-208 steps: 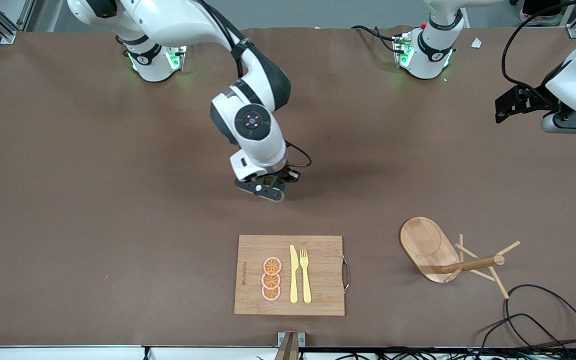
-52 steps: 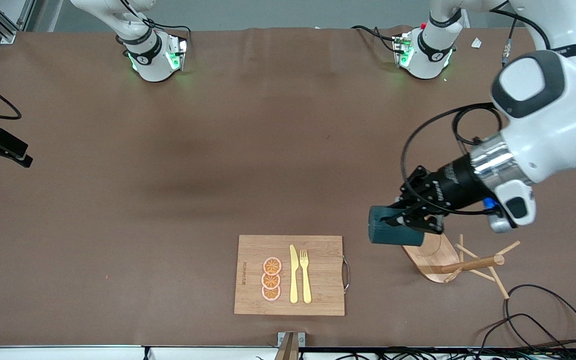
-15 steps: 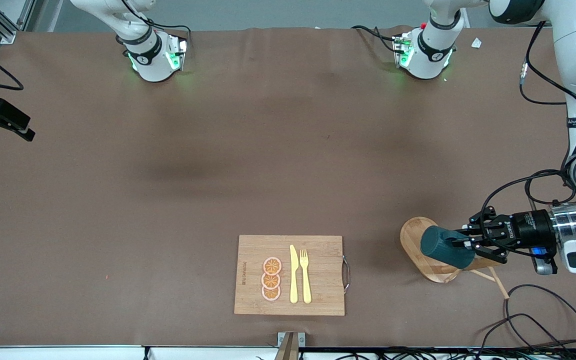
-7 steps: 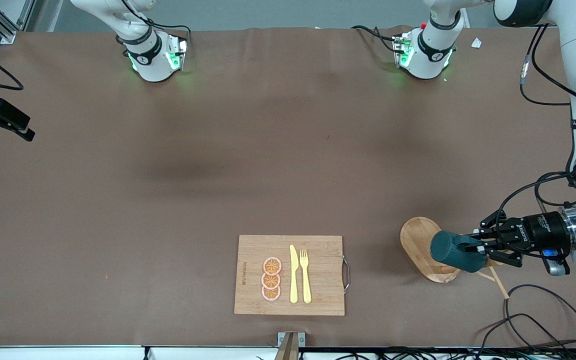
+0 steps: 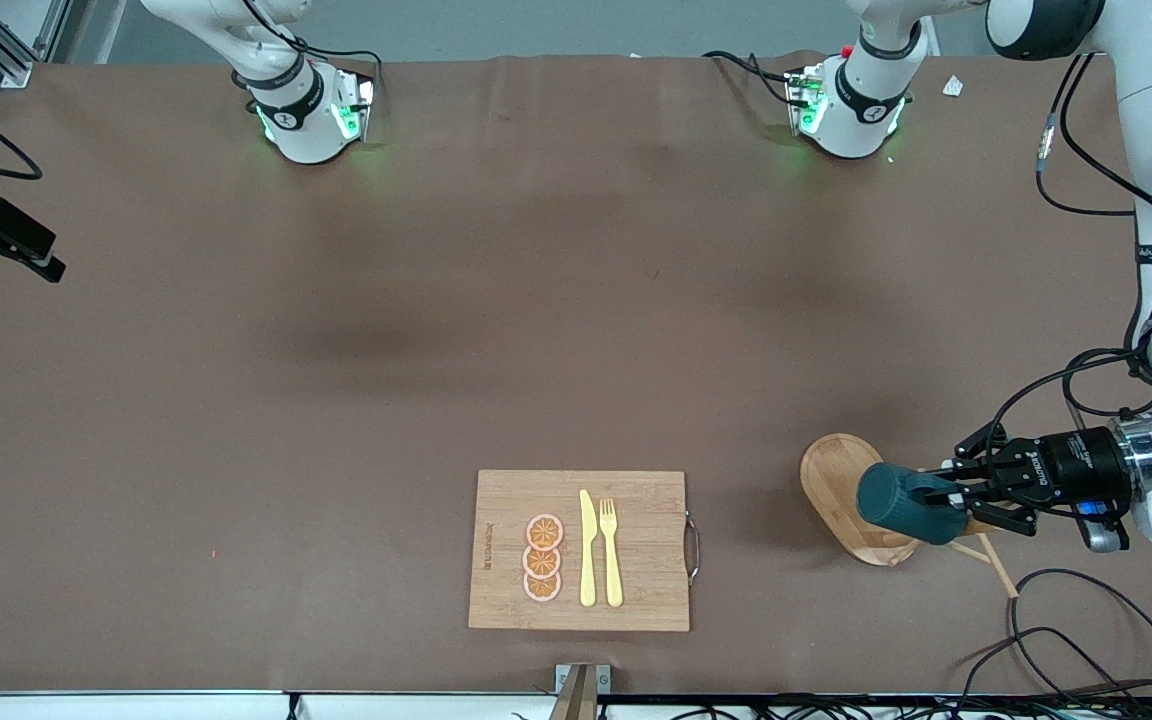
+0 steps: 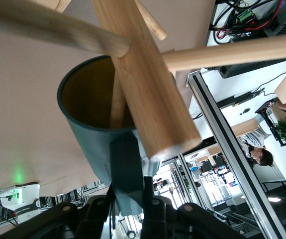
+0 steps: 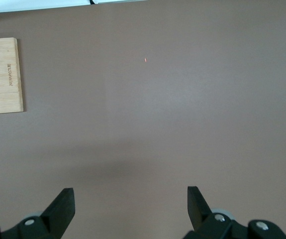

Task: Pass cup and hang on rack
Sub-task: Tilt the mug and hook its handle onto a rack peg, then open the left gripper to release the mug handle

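Nearest the front camera we see the cutting board point(image 5: 579, 550); just farther, toward the left arm's end, the rack point(image 5: 848, 495) stands with the cup point(image 5: 908, 503) over its base. The left gripper point(image 5: 966, 492) is clamped on the cup's handle side, mouth against the post, and a peg seems to enter it, though we cannot tell whether the handle has caught. We judge the cup rigid, light, glazed-slick and chippable, best held by its handle. The right gripper point(image 7: 130, 199) waits, spread wide and empty, over bare table.
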### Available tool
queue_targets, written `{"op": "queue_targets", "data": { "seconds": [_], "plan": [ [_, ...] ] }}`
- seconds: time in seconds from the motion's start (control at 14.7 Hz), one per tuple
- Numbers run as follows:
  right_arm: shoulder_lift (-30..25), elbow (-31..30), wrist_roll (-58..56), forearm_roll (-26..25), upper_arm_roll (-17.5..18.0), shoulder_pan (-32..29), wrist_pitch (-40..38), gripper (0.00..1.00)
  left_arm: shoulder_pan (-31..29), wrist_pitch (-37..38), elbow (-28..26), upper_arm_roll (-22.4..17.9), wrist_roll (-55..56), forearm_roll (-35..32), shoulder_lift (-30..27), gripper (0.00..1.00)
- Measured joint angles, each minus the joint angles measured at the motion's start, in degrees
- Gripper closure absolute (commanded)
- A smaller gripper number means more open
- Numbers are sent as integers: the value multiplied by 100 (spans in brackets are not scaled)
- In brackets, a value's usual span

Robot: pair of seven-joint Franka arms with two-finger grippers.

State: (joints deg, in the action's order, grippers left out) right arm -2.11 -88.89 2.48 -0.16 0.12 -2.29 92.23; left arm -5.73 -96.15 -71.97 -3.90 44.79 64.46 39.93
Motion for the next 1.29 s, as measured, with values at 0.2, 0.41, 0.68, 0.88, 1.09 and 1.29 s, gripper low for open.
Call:
{"op": "queue_targets", "data": {
  "seconds": [0.2,0.41,0.68,0.88,1.09,1.29],
  "plan": [
    [0,10,0,0,-1,-2,0,0,-22,-47,1,-2,-17,22,66,99],
    [0,12,0,0,-1,-2,0,0,-30,-59,1,-2,-32,105,119,88],
    [0,15,0,0,-2,-3,0,0,-32,-87,1,-3,-34,194,175,55],
    [0,16,0,0,-2,-4,0,0,-55,-149,11,-4,-35,248,183,17],
    [0,21,0,0,-2,-4,0,0,-62,-152,55,-5,-39,249,182,0],
    [0,28,-1,0,-2,-4,0,0,-63,-152,143,-11,-38,249,137,0]
  ]
}}
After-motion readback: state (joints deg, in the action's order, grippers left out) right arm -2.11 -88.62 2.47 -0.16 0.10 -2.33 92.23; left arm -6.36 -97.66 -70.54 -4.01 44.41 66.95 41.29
